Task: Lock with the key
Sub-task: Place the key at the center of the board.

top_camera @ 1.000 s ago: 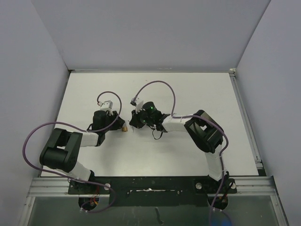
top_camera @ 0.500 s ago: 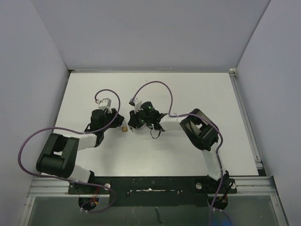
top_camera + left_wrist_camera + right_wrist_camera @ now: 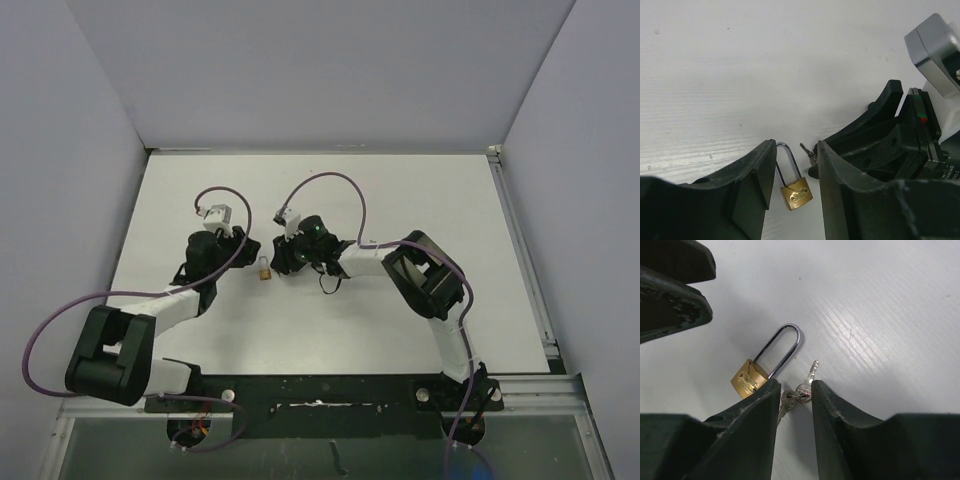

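The brass padlock (image 3: 749,379) was laid flat on the table (image 3: 880,315), with the left gripper (image 3: 796,150) raised clear of it, held open. The keys (image 3: 802,388) beside it were straddled by the right gripper (image 3: 795,390), likewise parted.

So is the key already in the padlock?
No, the keys lie on the table beside the padlock, not in it.

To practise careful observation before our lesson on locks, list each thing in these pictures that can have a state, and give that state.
padlock: lying flat on the table, no key in it; whether the shackle is latched is unclear.
keys: on their ring, lying beside the padlock.
left gripper: open, raised clear of the padlock.
right gripper: open, one finger either side of the keys.
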